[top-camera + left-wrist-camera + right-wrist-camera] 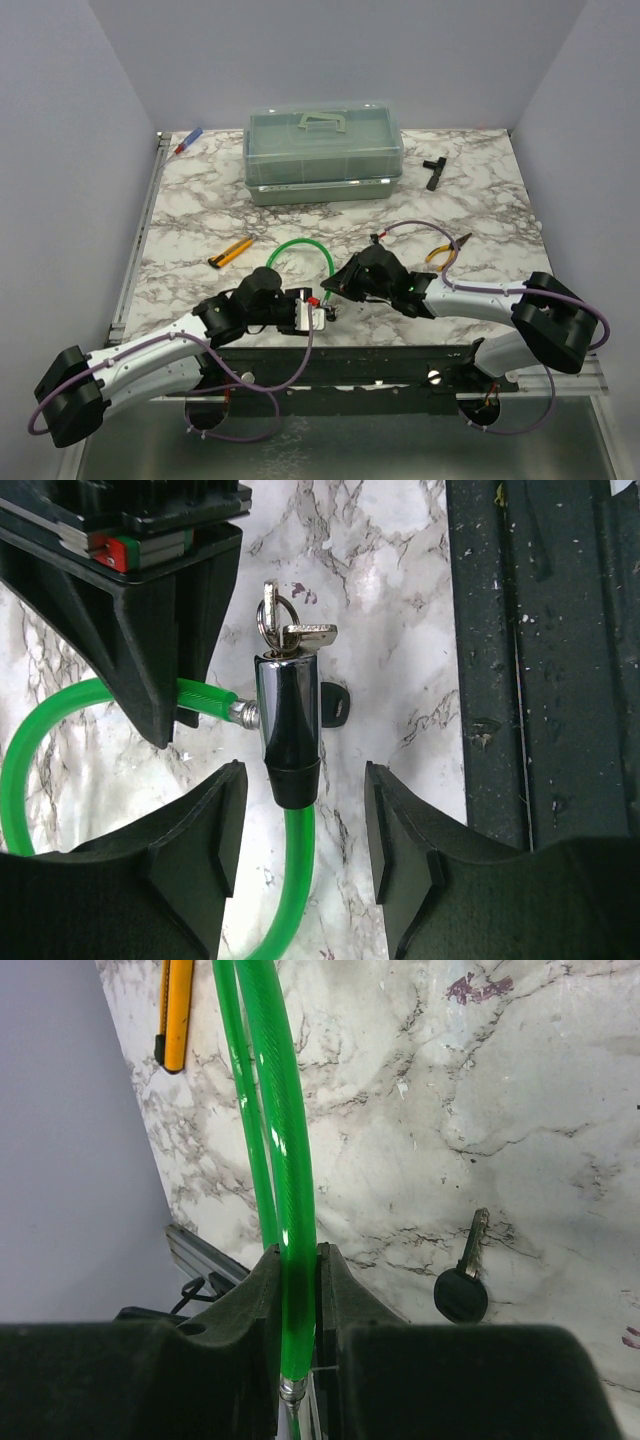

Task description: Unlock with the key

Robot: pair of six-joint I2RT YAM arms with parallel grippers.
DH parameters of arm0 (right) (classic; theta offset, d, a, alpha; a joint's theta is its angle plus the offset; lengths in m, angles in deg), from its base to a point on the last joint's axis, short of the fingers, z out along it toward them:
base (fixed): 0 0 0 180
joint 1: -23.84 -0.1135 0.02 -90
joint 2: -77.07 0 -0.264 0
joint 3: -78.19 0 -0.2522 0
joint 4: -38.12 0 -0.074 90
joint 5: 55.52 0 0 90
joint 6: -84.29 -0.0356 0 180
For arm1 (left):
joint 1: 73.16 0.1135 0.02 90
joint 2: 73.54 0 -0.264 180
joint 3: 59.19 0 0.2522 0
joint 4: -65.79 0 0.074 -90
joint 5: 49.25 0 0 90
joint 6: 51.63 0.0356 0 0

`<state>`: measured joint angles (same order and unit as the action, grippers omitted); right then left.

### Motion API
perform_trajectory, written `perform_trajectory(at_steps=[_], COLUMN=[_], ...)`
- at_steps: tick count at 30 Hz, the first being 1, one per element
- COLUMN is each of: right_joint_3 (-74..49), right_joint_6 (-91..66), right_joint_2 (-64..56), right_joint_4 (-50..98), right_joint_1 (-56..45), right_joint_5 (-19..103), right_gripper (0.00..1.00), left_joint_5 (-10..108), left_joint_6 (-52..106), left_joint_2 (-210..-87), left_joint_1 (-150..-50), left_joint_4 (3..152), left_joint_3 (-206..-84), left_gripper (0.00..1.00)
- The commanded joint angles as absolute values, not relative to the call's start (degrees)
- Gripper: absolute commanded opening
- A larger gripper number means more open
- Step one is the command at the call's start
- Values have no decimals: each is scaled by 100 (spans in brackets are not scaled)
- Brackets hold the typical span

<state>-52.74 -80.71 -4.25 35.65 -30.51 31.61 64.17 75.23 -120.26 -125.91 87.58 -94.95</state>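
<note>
The left hand has its two fingers spread apart. The black end of a chrome lock barrel sits in the gap between the tips, with bare marble showing on both sides of it, so neither finger seems to press on it. At the barrel's far end from this hand, a small ring with silver keys sticks out.

The right hand is clamped on the green cable, which runs straight out from between its closed fingers and curves away across the surface. In the left wrist view the right hand stands beyond the left hand's fingers and off to their left, holding the cable just beside the point where it joins the side of the barrel.

The key, with a round black head and a thin silver blade, lies flat on the surface and no hand holds it. It is near the right hand's fingers, a little to their right. Its head is nearer that hand and its blade points away from it. Seen from the left hand, only the black head shows, just beyond the barrel and peeping out on its right.

A yellow knife lies farther out from the right hand, left of the cable.
</note>
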Motion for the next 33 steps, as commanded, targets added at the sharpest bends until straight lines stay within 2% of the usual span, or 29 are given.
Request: perform_trajectory(at_steps=[1,3,8,17,26,33], right_joint_3=[-5138,-5140,-5133,-5189,-4921,-4869], right_joint_6=[-8033,-8026,-7953,-7702,-6246,-6144], right_joint_2=[-235,-246,-222,-72,-64,-103], right_joint_4=[3758,3807,3837,3719,3755,3656], right_joint_1=[-3026,-3027,-3022,-2866,-2795,-2793], right_joint_5=[3231,3281,3347,3070,2800,2831], right_gripper=[0,0,0,0,0,0], left_joint_5=[6144,6080,6061,6543,6413,6290], left_joint_6=[7460,7483,7661,8153,8424,8390], left_joint_2=[-12483,-12713,-13130,-12545,-12320,-12219], left_joint_1=[-12620,-12616,-12614,-12683,-12991,-13010], left_joint_4=[8080,7985,7838,7946,8297,8333], left_joint_3=[-9455,-9488,-9622,-9411,-9389,-9379], left_gripper=[52,46,0,0,0,0])
